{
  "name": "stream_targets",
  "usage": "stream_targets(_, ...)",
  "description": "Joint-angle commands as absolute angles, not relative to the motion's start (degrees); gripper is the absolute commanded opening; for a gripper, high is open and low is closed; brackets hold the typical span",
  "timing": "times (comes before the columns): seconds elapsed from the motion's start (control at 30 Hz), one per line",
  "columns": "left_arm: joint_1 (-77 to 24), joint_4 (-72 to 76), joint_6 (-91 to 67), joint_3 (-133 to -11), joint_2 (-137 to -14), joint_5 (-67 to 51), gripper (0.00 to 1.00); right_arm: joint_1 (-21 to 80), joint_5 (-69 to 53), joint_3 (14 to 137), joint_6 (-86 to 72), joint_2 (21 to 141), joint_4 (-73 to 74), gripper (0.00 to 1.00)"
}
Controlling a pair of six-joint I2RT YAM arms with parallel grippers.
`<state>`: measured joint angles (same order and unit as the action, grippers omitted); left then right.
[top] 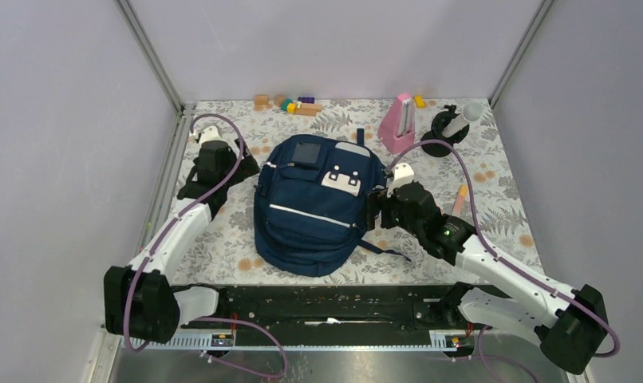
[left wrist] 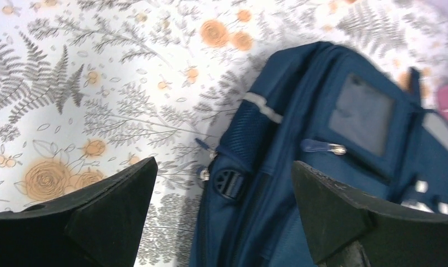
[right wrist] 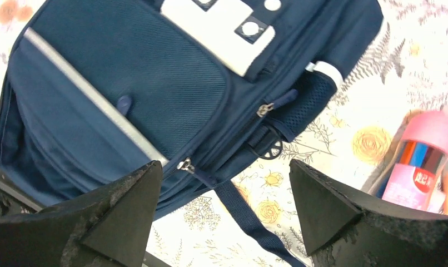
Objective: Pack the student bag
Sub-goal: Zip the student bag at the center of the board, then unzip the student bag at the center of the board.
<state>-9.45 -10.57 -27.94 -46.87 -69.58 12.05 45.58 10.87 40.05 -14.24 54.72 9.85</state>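
The student bag (top: 314,203), navy blue with thin pale stripes and a white patch on its front pocket, lies flat in the middle of the flowered table, zips closed. My left gripper (top: 250,170) stands open at the bag's upper left corner; in the left wrist view its jaws (left wrist: 224,164) are spread wide over the bag's (left wrist: 322,167) edge and a round buckle, holding nothing. My right gripper (top: 374,209) stands open at the bag's right side. The right wrist view shows its jaws (right wrist: 224,164) wide apart above a zip pull and a loose strap of the bag (right wrist: 127,83).
Wooden blocks (top: 290,104) lie along the back edge. A pink metronome-shaped object (top: 400,121) and a black stand with a white tube (top: 450,128) stand at the back right. An orange marker (top: 460,199) lies right of the bag. A pink pack of pens (right wrist: 422,167) shows beside the right gripper.
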Motion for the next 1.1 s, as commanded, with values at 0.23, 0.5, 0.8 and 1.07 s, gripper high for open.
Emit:
stream_targets(0.23,-13.4,-33.3,-21.4,-68.5,-67.5,-2.5,0.95,34.8,2.0,36.9,-36.9,58.6,1.1,0.83)
stream_targets(0.5,-13.6,-27.7,-16.1,-63.5,-65.6,-7.0,0.97,34.7,2.2,33.0,-49.3,65.0,-15.9,0.68)
stream_targets(0.8,-17.0,-29.1,-13.4,-60.5,-63.1,-2.6,0.98,34.7,12.6,31.4,-54.1,71.4,-18.9,0.63)
stream_targets(1.07,-19.2,-28.8,-12.9,-59.6,-62.7,-1.5,0.98,34.7,14.7,32.6,-55.8,77.2,-21.0,0.56)
